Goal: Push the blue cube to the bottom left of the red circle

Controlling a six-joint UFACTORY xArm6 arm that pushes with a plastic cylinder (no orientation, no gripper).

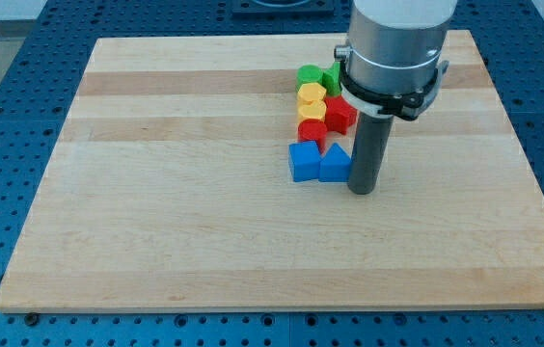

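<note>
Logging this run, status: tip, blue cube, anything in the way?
My tip down at the blue triangular block's right edge. Blue cube just left of it, below the red circle. Yellow and green blocks stacked above.

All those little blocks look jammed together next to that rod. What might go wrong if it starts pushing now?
My tip sits at the view's right of the blue triangular block, which touches the blue cube. A leftward push would probably move both blue blocks together.

The red circle sits right above the blue cube, with yellow and green blocks stacked behind it. Any upward drift could knock the circle and shift the target.

The arm hides part of the red block at the right.
</note>
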